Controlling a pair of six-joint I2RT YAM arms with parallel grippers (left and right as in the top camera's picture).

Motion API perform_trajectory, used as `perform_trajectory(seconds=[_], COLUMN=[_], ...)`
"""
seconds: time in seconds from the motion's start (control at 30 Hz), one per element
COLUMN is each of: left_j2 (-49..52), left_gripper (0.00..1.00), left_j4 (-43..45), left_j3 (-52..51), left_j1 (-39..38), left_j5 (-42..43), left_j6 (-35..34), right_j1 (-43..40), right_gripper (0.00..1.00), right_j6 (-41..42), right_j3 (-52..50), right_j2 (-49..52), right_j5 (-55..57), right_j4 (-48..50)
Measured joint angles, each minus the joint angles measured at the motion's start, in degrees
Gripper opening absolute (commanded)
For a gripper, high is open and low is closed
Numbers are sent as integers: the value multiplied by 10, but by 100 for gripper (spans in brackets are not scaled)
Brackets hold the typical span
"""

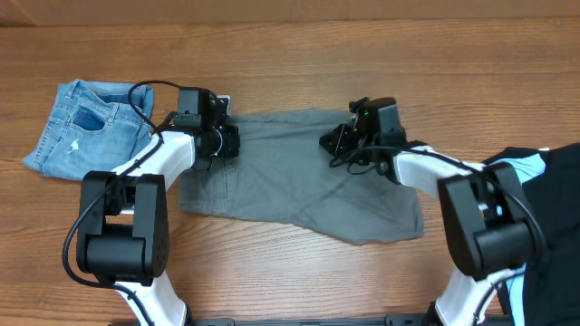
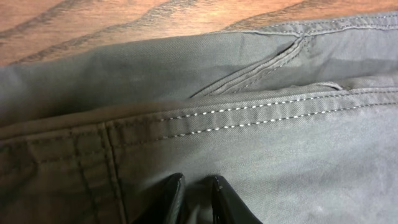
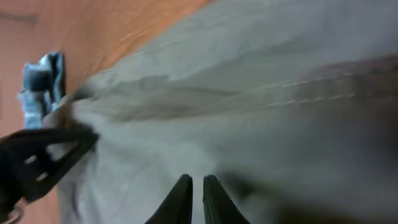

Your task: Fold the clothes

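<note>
Wooden table [image 1: 290, 54]: left claw [image 2: 196, 199] and right claw [image 3: 193, 198] nearly closed, pinching grey shorts [image 1: 299, 181] far edge.

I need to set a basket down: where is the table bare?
The table is bare along its far edge, behind the garments, and in the near strip before the grey shorts. Crowded: denim shorts left, black and light-blue garments right, left gripper and right gripper on the grey shorts.

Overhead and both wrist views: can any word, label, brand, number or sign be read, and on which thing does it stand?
None: no text is readable in any view.
The plain grey cotton shorts show only pale stitching and a slit pocket; the faded blue denim shorts show no legible label.
</note>
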Motion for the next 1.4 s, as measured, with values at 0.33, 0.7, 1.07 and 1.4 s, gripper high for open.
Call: perform_trajectory(seconds=[0.33, 0.7, 1.07, 1.4], left_j2=[0, -3, -53, -53], left_gripper=[20, 36, 46, 81], left_j4=[-3, -142, -356, -434], left_j3=[0, 102, 181, 180], left_j1=[0, -3, -23, 104], left_j5=[8, 29, 61, 14], left_j6=[-12, -4, 19, -1], right_j1=[-162, -344, -191, -6], right_gripper=[7, 18, 24, 32], right_j6=[23, -112, -172, -145], right_j3=[7, 1, 4, 4], right_j2=[17, -91, -217, -216], right_j5=[44, -123, -157, -52], right_j4=[-40, -253, -535, -482])
